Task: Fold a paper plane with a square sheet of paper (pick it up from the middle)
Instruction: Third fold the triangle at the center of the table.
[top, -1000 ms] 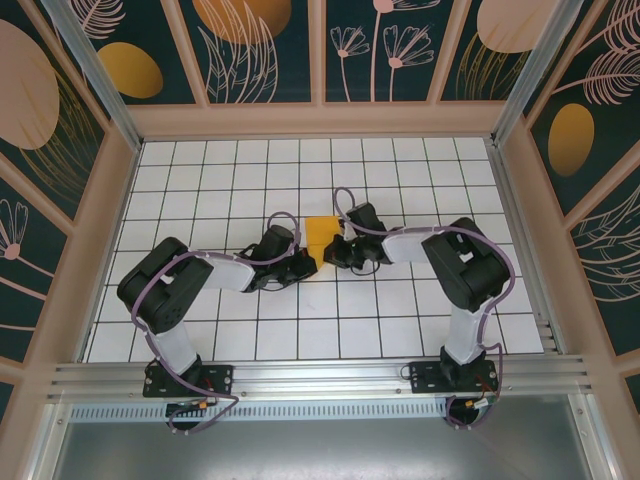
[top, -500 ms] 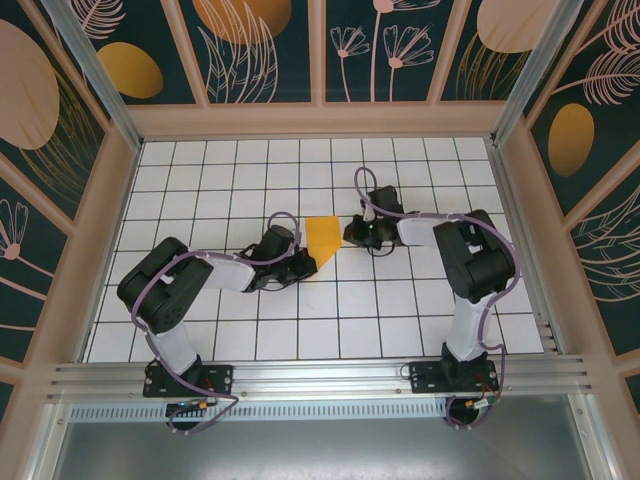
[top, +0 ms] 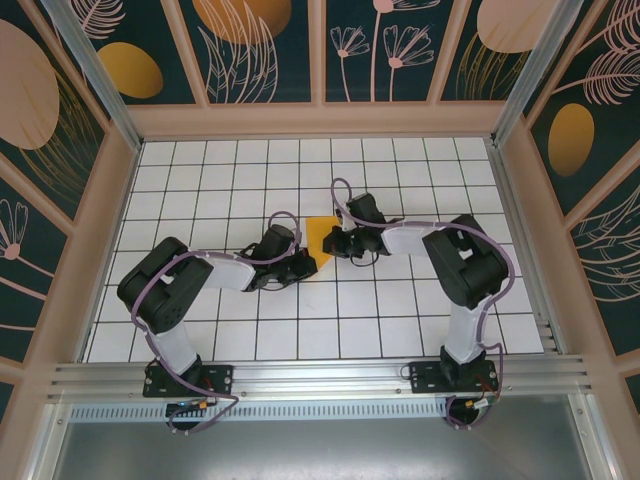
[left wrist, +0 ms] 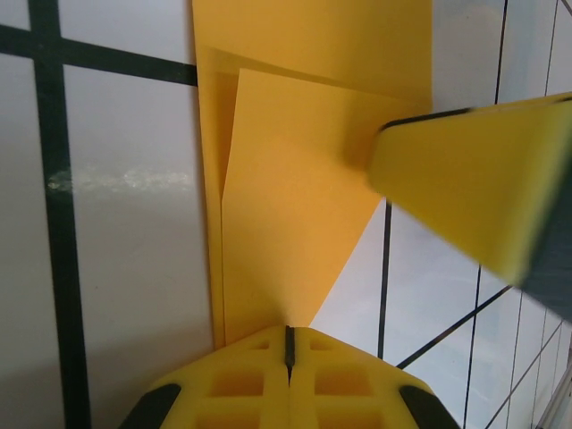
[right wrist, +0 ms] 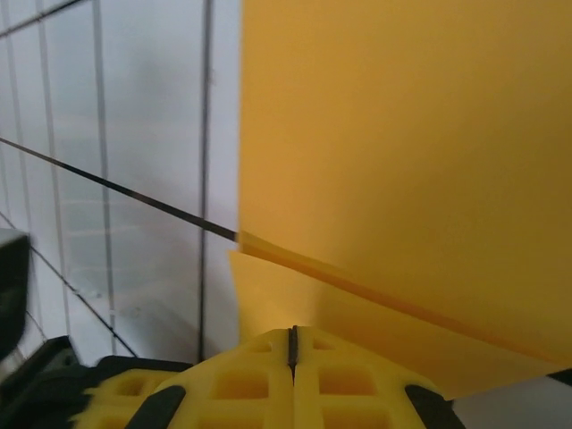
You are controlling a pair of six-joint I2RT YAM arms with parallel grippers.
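- Lower left to centre of the top view: the left arm (top: pixel 175 290) bends from its base up over the white gridded table (top: pixel 200 190); the left gripper (top: pixel 308 264) lies low just left of centre, its tips pointing right at the bottom point of the paper.
- Centre of the top view: the orange-yellow paper sheet (top: pixel 317 235) lies on the grid between the two grippers; it is folded, wide at the top and narrowing to a point at the bottom.
- Right of centre in the top view: the right gripper (top: pixel 330 244) sits at the sheet's right edge; the right arm (top: pixel 460 270) reaches to it from the lower right.
- Left wrist view, left: bare tiles with dark grid lines.
- Left wrist view, centre: the sheet (left wrist: pixel 295 206) runs from the top edge down to the bottom centre in overlapping layers, with a slanting fold edge near the upper left; its narrow point ends at the seam of the left gripper's fingers (left wrist: pixel 241 384).
- Those jaws are pressed together with no gap; I cannot tell whether the point is nipped between them or only touched.
- Left wrist view, right: a blurred yellow finger of the right gripper overlaps the sheet's right edge.
- Right wrist view, left: tiles and grid lines; centre and right: the sheet (right wrist: pixel 402 152) fills the frame, with a raised fold edge running diagonally from centre left to lower right.
- Right wrist view, bottom centre: the right gripper's fingers (right wrist: pixel 241 380) are closed tight, the seam a thin dark line; their tips sit at the sheet's lower layer, just below that fold edge; nothing is seen gripped between them.
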